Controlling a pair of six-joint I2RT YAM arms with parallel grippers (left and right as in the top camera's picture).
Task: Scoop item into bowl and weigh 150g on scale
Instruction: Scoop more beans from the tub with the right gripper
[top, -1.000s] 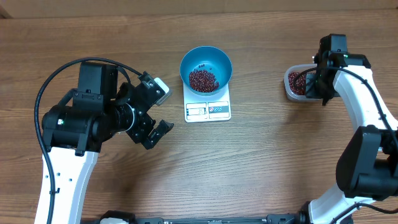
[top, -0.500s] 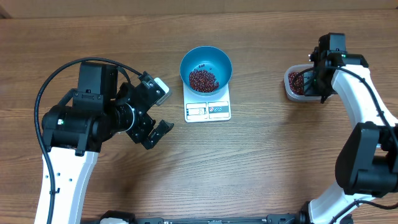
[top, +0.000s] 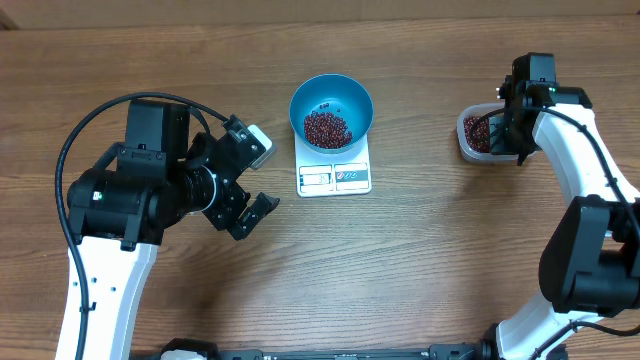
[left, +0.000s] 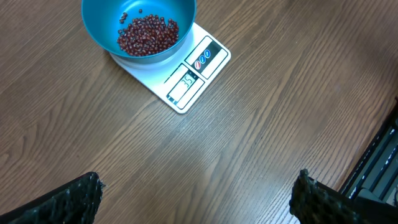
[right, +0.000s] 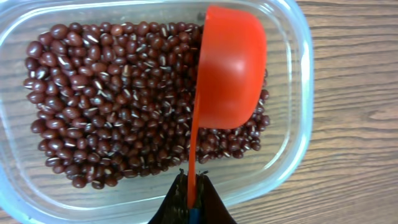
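The blue bowl (top: 331, 90) stands on the white scale (top: 334, 176) at the middle of the table, with a small heap of red-brown beans (top: 327, 127) inside. In the left wrist view the bowl (left: 99, 22) and scale (left: 186, 84) lie ahead of my left gripper (left: 198, 183), which is open and empty above bare wood. My right gripper (right: 192, 180) is shut on the thin handle of an orange scoop (right: 230, 68). The scoop is turned on edge over the beans (right: 112, 106) in the clear tub (right: 292, 143).
The clear tub (top: 463, 147) sits at the right of the table, under my right gripper (top: 508, 125). My left gripper (top: 262, 180) hovers left of the scale. Black equipment shows at the table's near edge (left: 379, 168).
My right wrist has shifted very slightly over the tub. The left arm, bowl and scale have not moved.
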